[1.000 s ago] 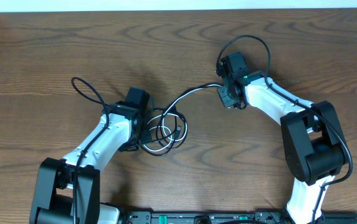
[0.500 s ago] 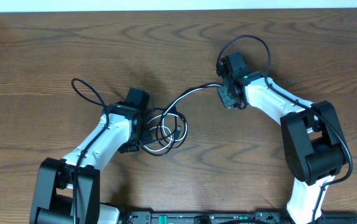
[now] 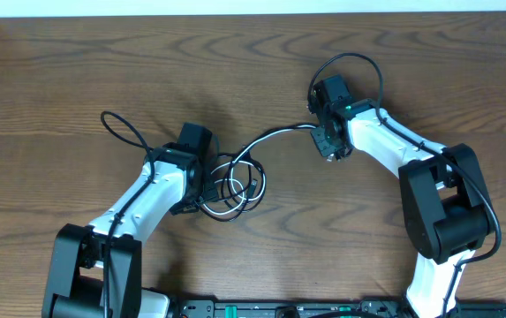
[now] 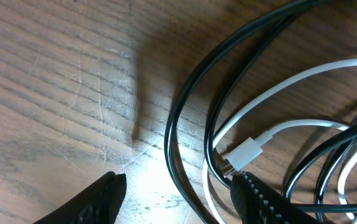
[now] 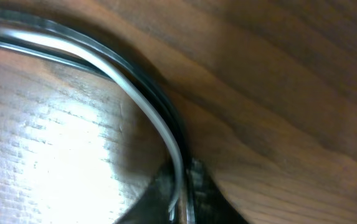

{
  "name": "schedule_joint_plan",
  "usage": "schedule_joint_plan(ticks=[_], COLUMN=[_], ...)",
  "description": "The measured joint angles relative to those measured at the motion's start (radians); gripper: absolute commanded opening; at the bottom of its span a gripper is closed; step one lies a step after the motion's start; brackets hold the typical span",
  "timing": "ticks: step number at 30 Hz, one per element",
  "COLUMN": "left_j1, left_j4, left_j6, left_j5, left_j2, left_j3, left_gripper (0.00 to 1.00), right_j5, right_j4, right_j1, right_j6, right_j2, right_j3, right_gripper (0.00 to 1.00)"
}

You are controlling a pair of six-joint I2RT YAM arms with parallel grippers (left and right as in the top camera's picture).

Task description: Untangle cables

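Left gripper [image 4: 178, 196] spread wide, straddling black loops; right gripper [image 5: 179, 199] pinches one white and two black strands; cables [image 3: 233, 184], two black, one white, lie loosely coiled on the table [image 3: 76, 62] between both arms.

The table [image 3: 76, 62] is seen as grained wood with a low sheen. The cables [image 3: 233, 185] are sheathed in smooth, glossy plastic. The left fingers [image 4: 265, 202] are ridged, matt black.
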Motion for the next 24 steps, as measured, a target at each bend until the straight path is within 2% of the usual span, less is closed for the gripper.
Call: schedule_joint_plan(ticks=[7,11,17,20,24], left_j1=[0.000,-0.001,-0.001,-0.002,-0.002], left_j4=[0.006,0.030,0.039,0.038,0.027], left_j6=[-0.059,-0.083,-0.079,-0.067,-0.062], left_j5=[0.015,0.025,0.019,-0.036,-0.169], left_j2=[0.000,0.000,0.000,0.000,0.000], left_j3=[-0.021,-0.063,-0.076,-0.078,-0.083], left_gripper=[0.59,0.41,0.39,0.32,0.32], right_j5=[0.000,0.000,-0.003,-0.007,-0.011], right_j4=[0.022,0.053,0.071,0.072,0.080], right_j1=[0.000,0.000,0.001,0.001,0.001], right_j6=[-0.003,-0.005,-0.006,-0.006,-0.006], right_j2=[0.000,0.000,0.001,0.001,0.001], right_j3=[-0.002,-0.008,-0.010,-0.010,-0.010], right_gripper=[0.06,0.04,0.03,0.01,0.01])
